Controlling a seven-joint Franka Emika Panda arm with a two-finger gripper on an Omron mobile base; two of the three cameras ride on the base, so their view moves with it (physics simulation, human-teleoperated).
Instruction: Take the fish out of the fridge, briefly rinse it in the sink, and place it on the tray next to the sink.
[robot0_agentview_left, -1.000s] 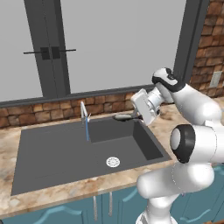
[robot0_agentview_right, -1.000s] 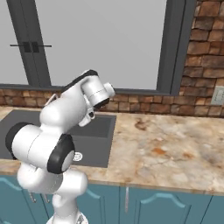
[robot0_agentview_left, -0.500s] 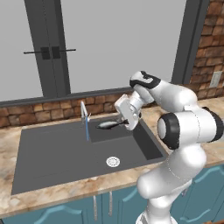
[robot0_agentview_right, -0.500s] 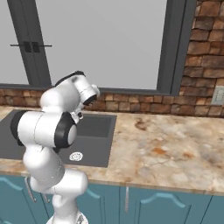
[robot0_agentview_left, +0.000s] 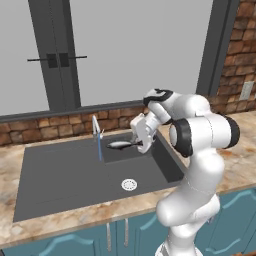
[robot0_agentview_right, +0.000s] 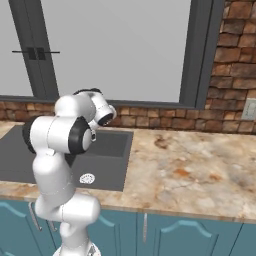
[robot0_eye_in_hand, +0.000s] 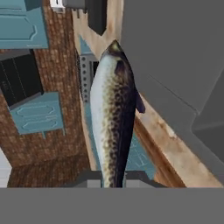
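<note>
My gripper (robot0_agentview_left: 140, 144) is shut on the fish (robot0_agentview_left: 121, 145), a slender silvery-grey fish held level above the back of the sink (robot0_agentview_left: 60, 175), just right of the faucet (robot0_agentview_left: 96, 134). In the hand view the speckled fish (robot0_eye_in_hand: 113, 113) runs up from between my fingertips (robot0_eye_in_hand: 113, 178), with the grey sink (robot0_eye_in_hand: 175, 52) to the right. A black rectangle among the teal cabinets looks like an appliance front. The fridge is out of view.
The round silver drain (robot0_agentview_left: 129, 184) lies in the basin below and in front of the fish. Marbled counter (robot0_agentview_right: 185, 170) stretches right of the sink, and a brick ledge (robot0_agentview_left: 50, 131) and window run behind it. Teal cabinets (robot0_eye_in_hand: 37, 114) show in the hand view.
The arm has swung left with the fish, from above the sink's right rim to over the basin beside the faucet. The gripper stays shut.
</note>
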